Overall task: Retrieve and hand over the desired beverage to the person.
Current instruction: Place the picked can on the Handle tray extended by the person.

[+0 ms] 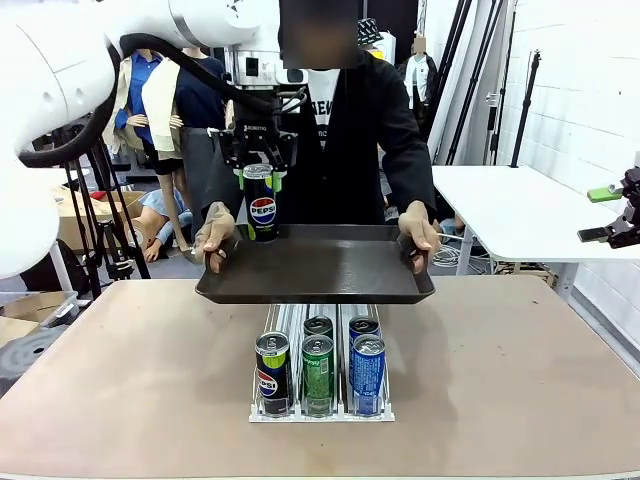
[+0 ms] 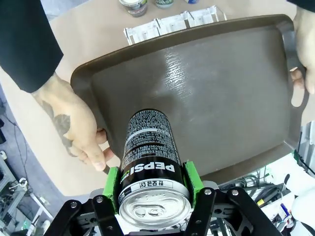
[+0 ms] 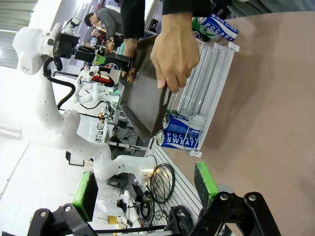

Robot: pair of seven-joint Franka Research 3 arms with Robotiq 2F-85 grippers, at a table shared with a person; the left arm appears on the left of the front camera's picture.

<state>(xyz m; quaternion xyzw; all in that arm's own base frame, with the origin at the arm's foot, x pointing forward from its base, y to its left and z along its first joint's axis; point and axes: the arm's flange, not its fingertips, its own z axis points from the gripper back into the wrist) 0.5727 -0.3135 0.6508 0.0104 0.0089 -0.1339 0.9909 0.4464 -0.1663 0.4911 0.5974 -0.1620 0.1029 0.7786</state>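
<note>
The black Pepsi can (image 1: 262,205) is hanging in the air over the far left corner of the tray (image 1: 320,272), close to the person (image 1: 350,130). It is standing straight up. Its long side is running up and down, its shiny top is pointing up and its bottom is pointing down at the tray. The word on it is facing the robot's side of the table (image 1: 520,380).

The left gripper (image 1: 261,180) is coming at the can from above, and its green pads are squeezing the can on two sides near the top. Holding it high up is probably leaving the bottom free, so the can can be set down flat. Whether the bottom is touching the tray is hard to tell.

The person is holding the tray out level with both hands (image 1: 213,240), one at each end – likely so the drink has a flat place to land. The tray is floating above the rack (image 1: 320,400), where the other cans (image 1: 318,365) are lined up in rows near the robot.

The right gripper (image 1: 605,214) is waiting far off to the side, well away from the tray – its jaws are standing wide apart and holding nothing.
</note>
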